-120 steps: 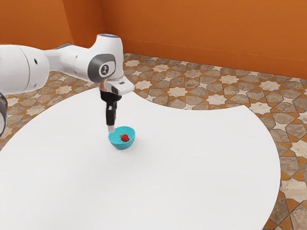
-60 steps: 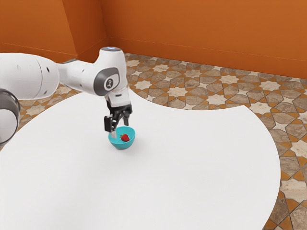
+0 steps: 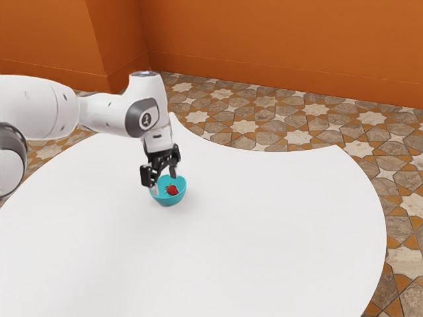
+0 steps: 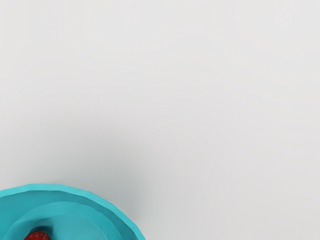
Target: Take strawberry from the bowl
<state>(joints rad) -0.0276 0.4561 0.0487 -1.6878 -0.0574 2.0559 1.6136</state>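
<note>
In the exterior view my gripper stands open, its two fingertips apart at the bowl's rim on the arm's side, with nothing between them. The turquoise bowl sits upright on the white table. Inside it lies the red strawberry, a little to the exterior view's right of the fingertips and not gripped. The wrist view holds part of the bowl and a piece of the strawberry at its lower edge.
The white round-edged table extends widely around the bowl, with a curved inward edge on its far side. Beyond it are a patterned tile floor and an orange wall.
My hand has turned so that both fingers show, and it has come lower toward the bowl, lately shifting slightly to the exterior view's left. Bowl and strawberry have stayed put.
</note>
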